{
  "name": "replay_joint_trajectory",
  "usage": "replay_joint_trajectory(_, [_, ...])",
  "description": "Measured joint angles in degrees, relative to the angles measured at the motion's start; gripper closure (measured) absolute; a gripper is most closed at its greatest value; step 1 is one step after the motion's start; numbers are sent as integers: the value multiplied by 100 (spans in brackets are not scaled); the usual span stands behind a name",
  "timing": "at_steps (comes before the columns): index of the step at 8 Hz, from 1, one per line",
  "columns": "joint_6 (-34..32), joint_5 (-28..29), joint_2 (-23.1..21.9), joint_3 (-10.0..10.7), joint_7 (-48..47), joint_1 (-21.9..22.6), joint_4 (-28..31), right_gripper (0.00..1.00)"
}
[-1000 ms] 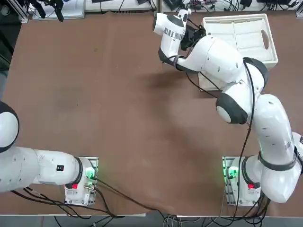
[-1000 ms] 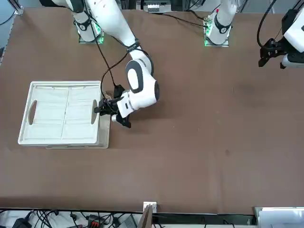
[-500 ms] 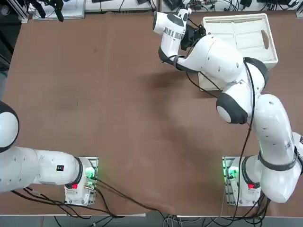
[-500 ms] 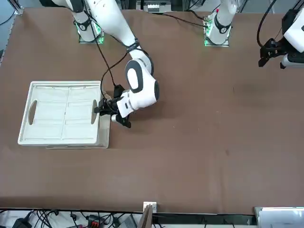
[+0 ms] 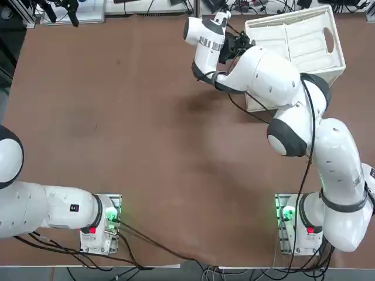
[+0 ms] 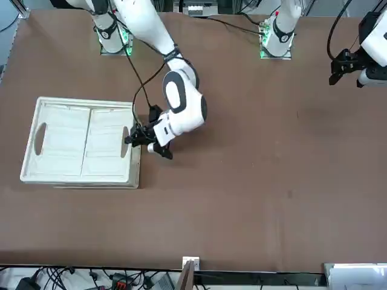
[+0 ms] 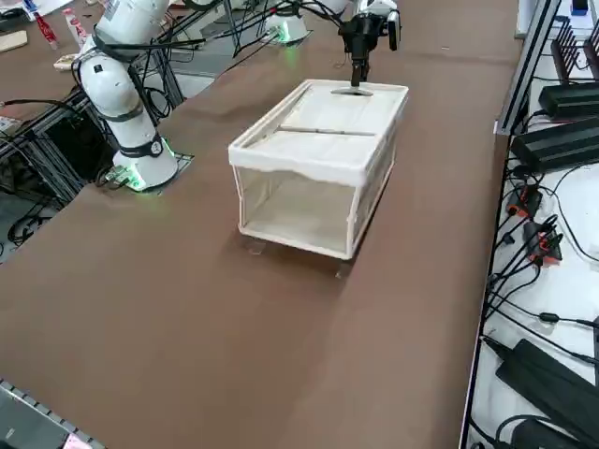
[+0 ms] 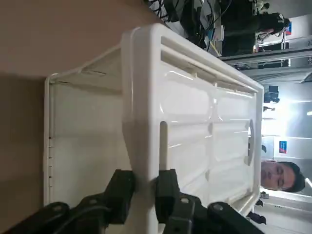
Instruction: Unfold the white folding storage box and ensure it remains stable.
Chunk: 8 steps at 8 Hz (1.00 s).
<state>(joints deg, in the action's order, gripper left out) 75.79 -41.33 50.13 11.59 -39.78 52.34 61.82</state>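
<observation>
- While the right gripper (image 8: 145, 181) stays at the box's left edge in the top view, it has just shifted a little to the left; its fingers stand partly open, one on each side of the rim (image 8: 141, 122), with the rim clasped between them.
- Just right of that grip, the upper frame of the white folding storage box (image 7: 323, 173) has moved with the gripper: its outline looks larger and slightly askew in the top view compared with half a second ago, so I take it to be rising.
- Below that frame, the long side walls of the box stand up, so the crate already has height; whether its base is fully down on the brown table (image 5: 146, 146) I cannot tell.
- Across the box's top, the two end panels (image 6: 60, 142) lie flat within the rim, leaving the end that faces the right side view open. They probably still need swinging down to brace the walls.
- At the box's right in the top view, an oval handle hole (image 5: 329, 40) marks one of those panels.
- For the task, the box seems partly unfolded but unlocked. Letting go of the rim now could let the walls sag or fold; a steady hold until the frame sits level looks safer.
</observation>
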Motion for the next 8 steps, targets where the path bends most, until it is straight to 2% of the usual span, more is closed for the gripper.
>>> replay_joint_trajectory(1, [4,-35,-3,-5,-9,63,-22,72])
replay_joint_trajectory(2, [-46,-123,-48,12,15,108,-118,81])
replay_joint_trajectory(4, [-97,-132,-168,28,67,121,-175,80])
replay_joint_trajectory(7, [-103,-133,-186,46,301,119,-182,67])
replay_joint_trajectory(8, [-107,-132,-238,56,501,118,-195,58])
